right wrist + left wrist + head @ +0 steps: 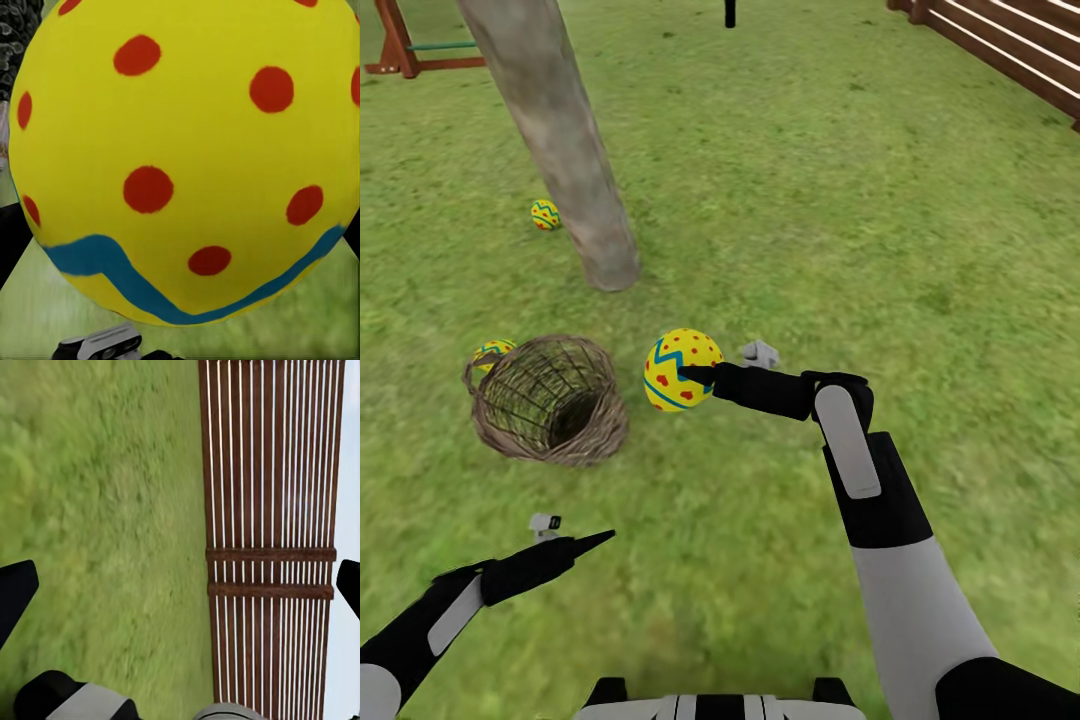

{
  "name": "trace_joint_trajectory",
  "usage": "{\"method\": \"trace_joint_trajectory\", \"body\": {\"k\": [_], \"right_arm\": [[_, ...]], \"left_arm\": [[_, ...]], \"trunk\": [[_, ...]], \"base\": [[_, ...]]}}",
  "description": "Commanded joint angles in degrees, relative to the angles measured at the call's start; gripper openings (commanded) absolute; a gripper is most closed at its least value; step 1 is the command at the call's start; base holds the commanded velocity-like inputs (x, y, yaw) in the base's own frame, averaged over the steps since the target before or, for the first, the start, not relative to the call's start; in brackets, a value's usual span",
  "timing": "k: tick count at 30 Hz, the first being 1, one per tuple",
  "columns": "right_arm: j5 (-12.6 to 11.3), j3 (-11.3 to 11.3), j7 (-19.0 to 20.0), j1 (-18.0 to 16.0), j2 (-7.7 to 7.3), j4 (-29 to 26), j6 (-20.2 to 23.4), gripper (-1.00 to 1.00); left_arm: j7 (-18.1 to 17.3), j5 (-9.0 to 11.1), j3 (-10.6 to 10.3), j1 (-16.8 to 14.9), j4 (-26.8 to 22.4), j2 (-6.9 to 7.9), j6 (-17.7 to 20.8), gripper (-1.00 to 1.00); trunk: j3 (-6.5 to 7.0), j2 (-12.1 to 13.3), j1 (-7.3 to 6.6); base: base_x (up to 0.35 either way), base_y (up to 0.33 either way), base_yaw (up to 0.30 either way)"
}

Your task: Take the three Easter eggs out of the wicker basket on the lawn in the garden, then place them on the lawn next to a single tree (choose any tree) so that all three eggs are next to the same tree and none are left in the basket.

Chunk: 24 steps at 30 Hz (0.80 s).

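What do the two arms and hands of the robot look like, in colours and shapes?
Both arms have white shells with black joints, and each forearm bears a long white rounded panel. The right hand and the left hand are black and taper to thin pointed fingers. A small grey camera block sits on each wrist. No loose cables are visible.

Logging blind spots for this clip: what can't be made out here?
- Egg behind the wicker basket, head view: mostly hidden by its rim.
- Basket's bottom: dark, contents unclear.
- Tree: crown cut off by the frame's top.
- Right gripper: far finger hidden behind the held egg.
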Motion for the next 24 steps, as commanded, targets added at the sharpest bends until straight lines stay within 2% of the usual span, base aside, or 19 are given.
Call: {"method": "trace_joint_trajectory", "body": {"k": [1,9,24], "right_arm": [[0.1,0.0,0.1,0.0,0.01,0.0,0.2,-1.0],[0.1,0.0,0.1,0.1,-0.02,0.0,0.2,-1.0],[0.6,0.0,0.0,0.2,-0.08,0.1,0.2,-1.0]], "left_arm": [[-0.1,0.5,-0.3,0.0,0.0,0.08,0.6,1.0],[-0.1,0.5,-0.3,0.0,0.0,0.11,0.7,1.0],[-0.1,0.5,-0.3,0.0,0.0,-0.19,1.0,1.0]], "trunk": [[-0.03,0.0,0.0],[-0.03,0.0,0.0],[-0.03,0.0,0.0]], "base": [[0.0,-0.309,0.15],[0.037,-0.324,0.098],[0.122,-0.324,0.003]]}}
